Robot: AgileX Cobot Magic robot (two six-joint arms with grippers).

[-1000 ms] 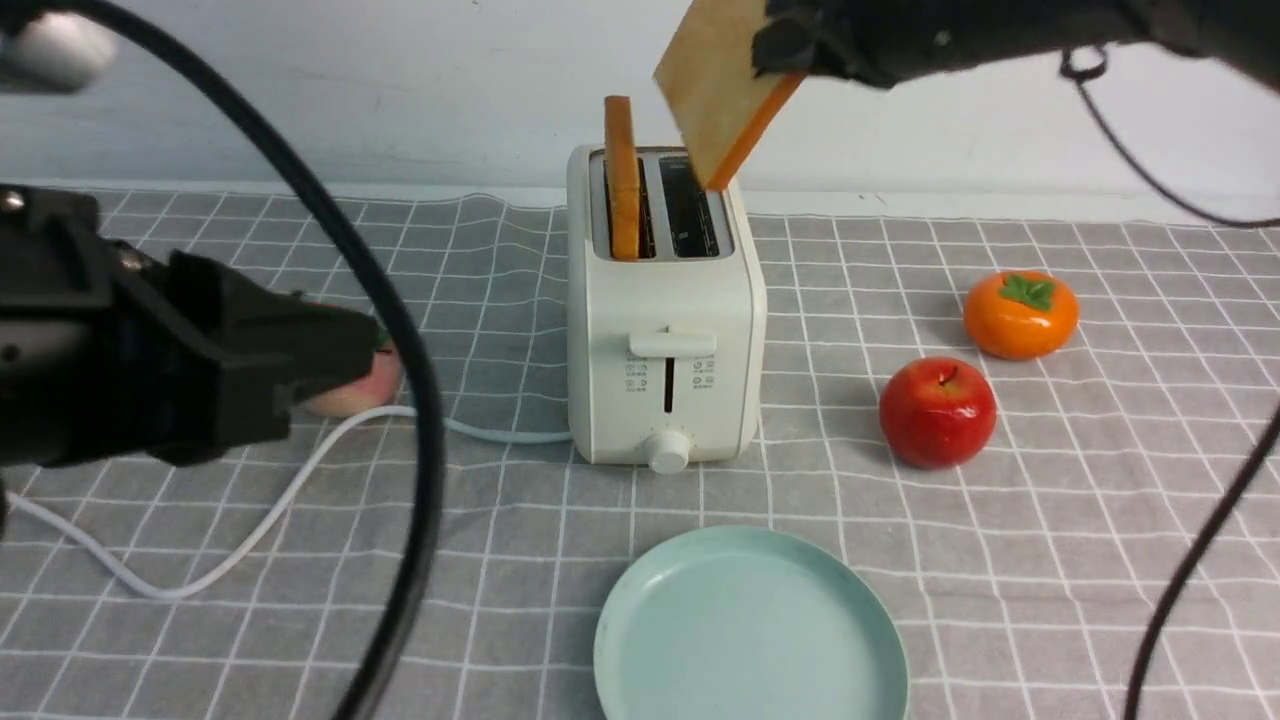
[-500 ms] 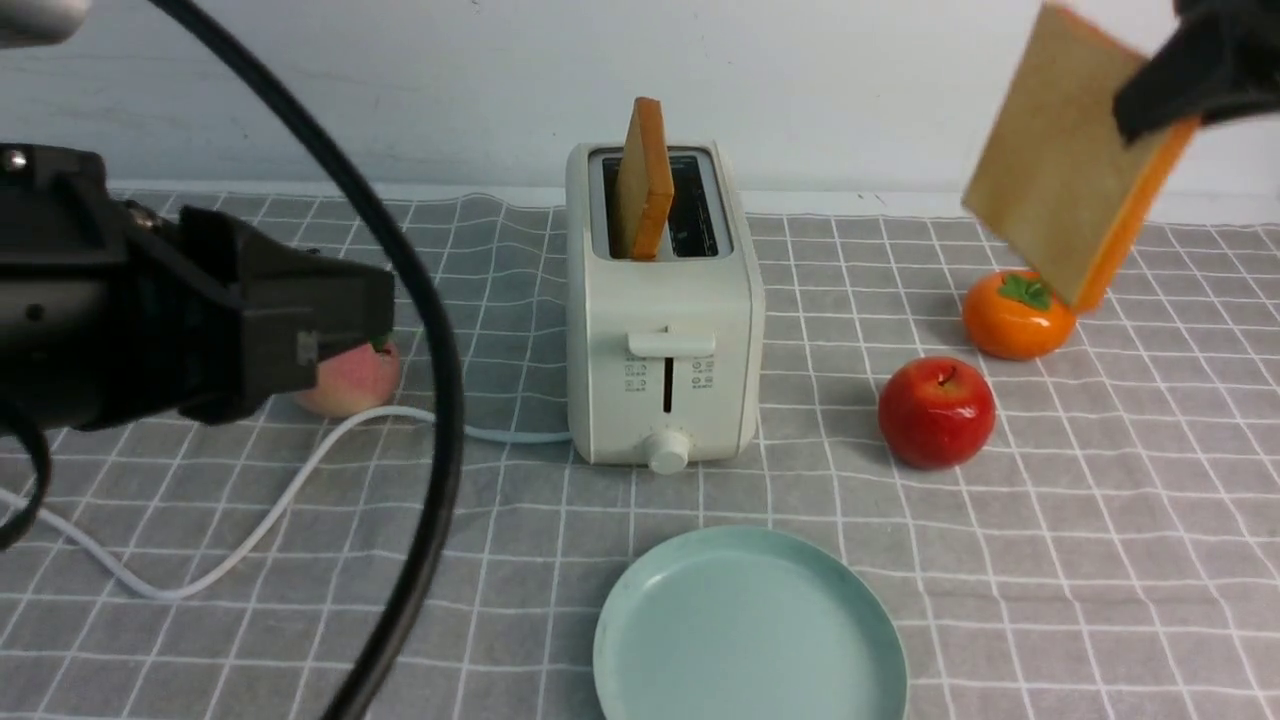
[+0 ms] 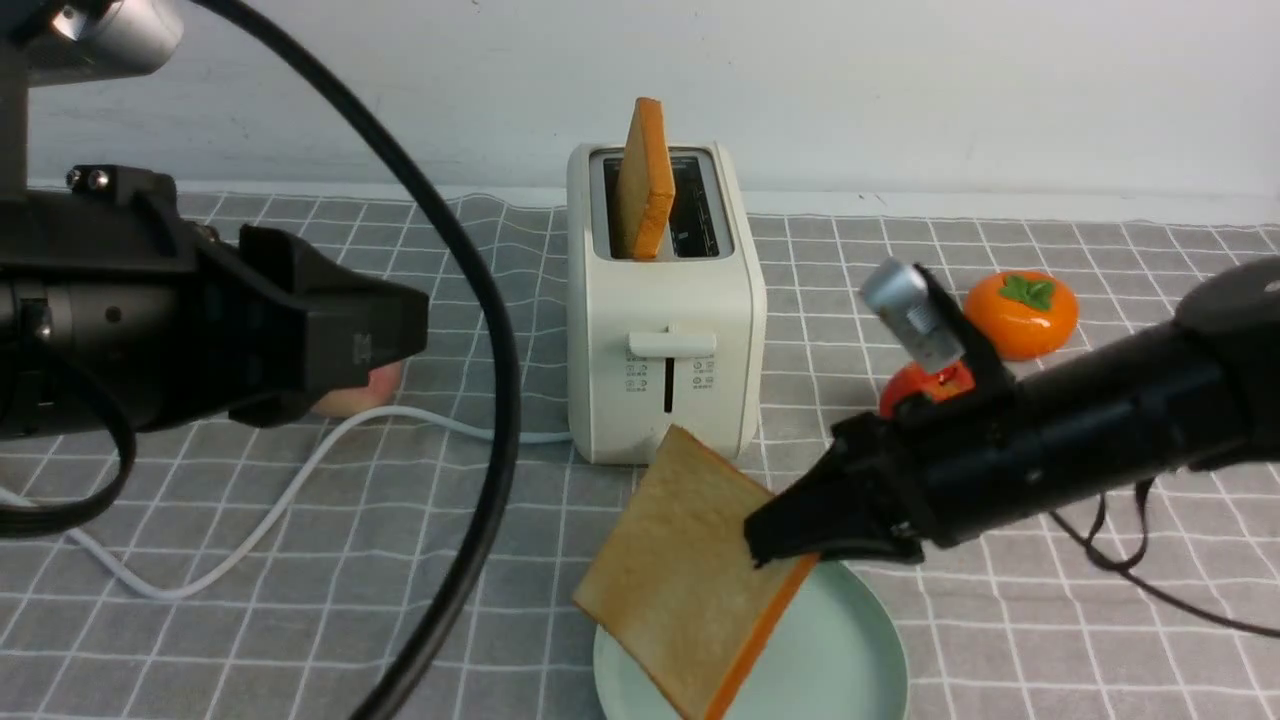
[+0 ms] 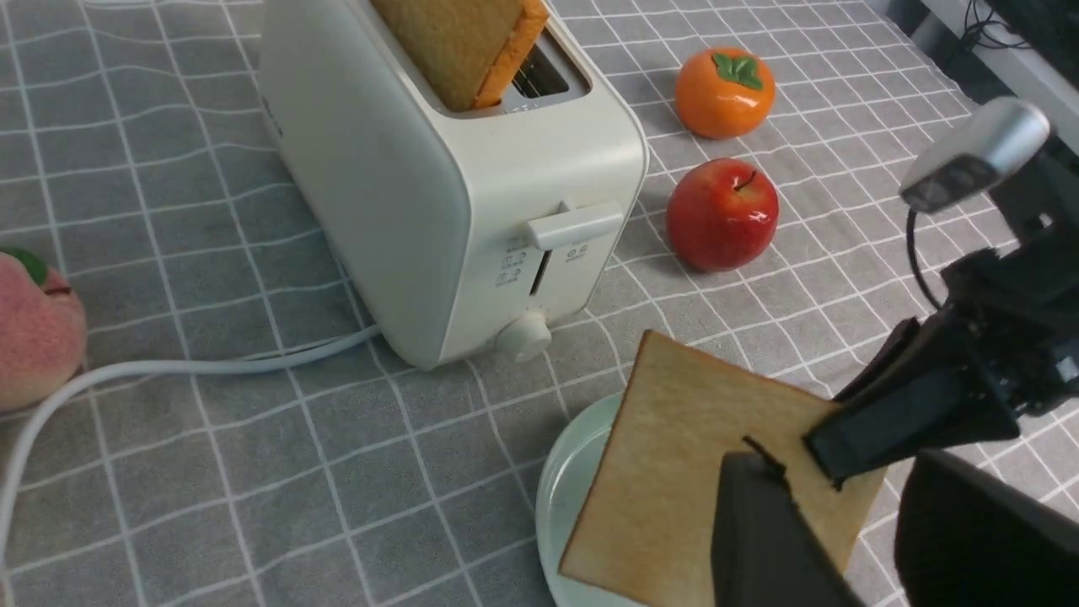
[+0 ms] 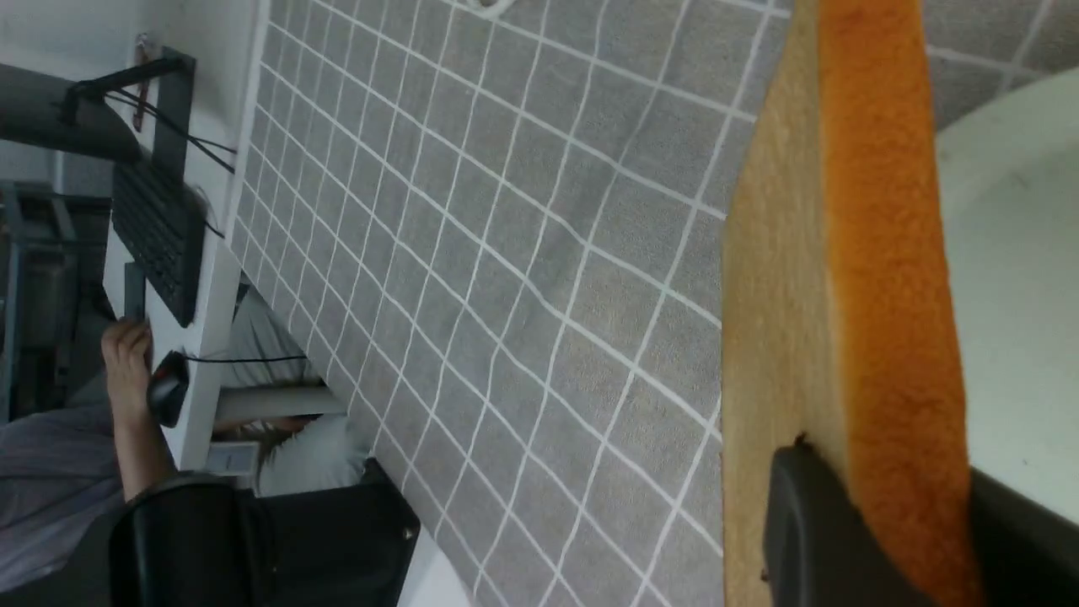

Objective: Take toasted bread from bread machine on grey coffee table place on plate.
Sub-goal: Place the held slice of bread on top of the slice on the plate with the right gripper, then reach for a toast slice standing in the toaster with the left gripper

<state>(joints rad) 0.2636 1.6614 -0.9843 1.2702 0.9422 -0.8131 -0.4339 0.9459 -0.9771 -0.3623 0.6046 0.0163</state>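
The toast slice [image 3: 680,570] is clamped at its upper corner by the right end effector [image 3: 780,540], one finger on the pale face and one on the far side. It hangs tilted, orange crust edge facing the camera. Directly under the end effector lies the plate [image 3: 870,650], and the slice's lower corner is over the plate's left part; contact cannot be judged. Ahead of the end effector and to its left stands the bread machine [image 3: 665,350] on the table [image 3: 1000,640], a second slice [image 3: 643,180] leaning in its left slot. Behind the right arm sit an apple [image 4: 722,212] and a persimmon [image 3: 1020,315]. The left end effector [image 3: 395,335] hovers well to the left, fingers apart and empty, above a peach [image 4: 34,329] and the white cord [image 3: 250,520].
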